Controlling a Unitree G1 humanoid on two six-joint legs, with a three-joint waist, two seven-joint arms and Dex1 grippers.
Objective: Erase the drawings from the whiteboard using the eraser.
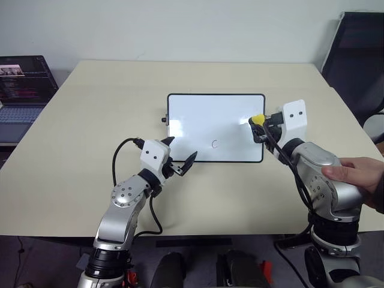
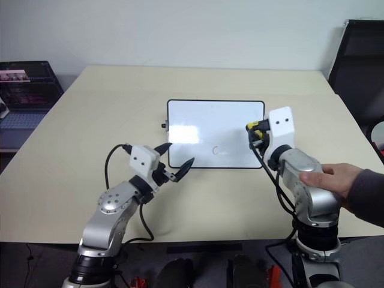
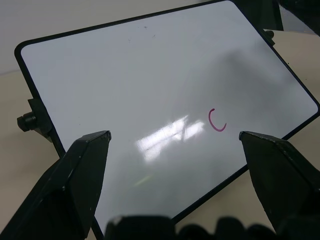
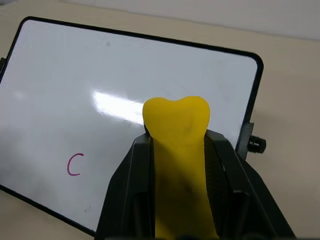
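Note:
The whiteboard (image 1: pixel 204 114) stands tilted in the middle of the table. Of the drawings, a single small pink "C" (image 3: pixel 216 121) shows, near the board's front edge. My right gripper (image 1: pixel 260 127) is shut on the yellow eraser (image 4: pixel 176 125) and holds it over the board's right end, to the right of the "C" (image 4: pixel 74 165). I cannot tell whether the eraser touches the board. At the board's front left corner my left gripper (image 1: pixel 182 149) stands open with nothing between its fingers.
A person's hand (image 1: pixel 354 174) rests on my right forearm. An open laptop (image 1: pixel 21 90) sits beyond the table's left edge and a dark chair (image 1: pixel 360 60) stands at the far right. The beige table (image 1: pixel 90 120) is bare around the board.

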